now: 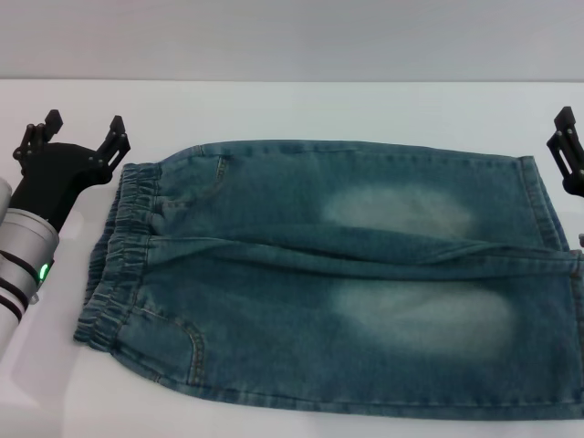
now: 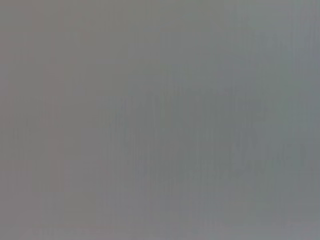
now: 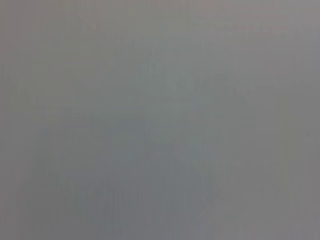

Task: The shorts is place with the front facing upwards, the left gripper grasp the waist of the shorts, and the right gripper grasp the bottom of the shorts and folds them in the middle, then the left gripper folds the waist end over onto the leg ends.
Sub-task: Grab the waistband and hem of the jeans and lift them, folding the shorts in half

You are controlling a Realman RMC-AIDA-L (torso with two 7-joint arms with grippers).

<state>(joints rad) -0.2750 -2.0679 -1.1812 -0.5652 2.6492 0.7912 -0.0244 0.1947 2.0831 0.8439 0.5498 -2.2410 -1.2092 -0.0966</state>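
Left gripper [image 1: 80, 128] at 10 o'clock, fingers spread, holding nothing, just off the waist [image 1: 123, 246], likely staged to grasp it. Shorts [image 1: 338, 274] spread flat mid-table [image 1: 292, 100], waist at 9, leg ends [image 1: 552, 274] at 3, laid out for folding. Right gripper [image 1: 566, 146] at 2 o'clock beside far hem, cut off by frame edge; open. Both wrist views blank grey, nothing readable.

The shorts [image 1: 338, 274] lie flat on the table [image 1: 292, 109], the waist [image 1: 114, 260] leftward, the leg ends [image 1: 552, 274] rightward.
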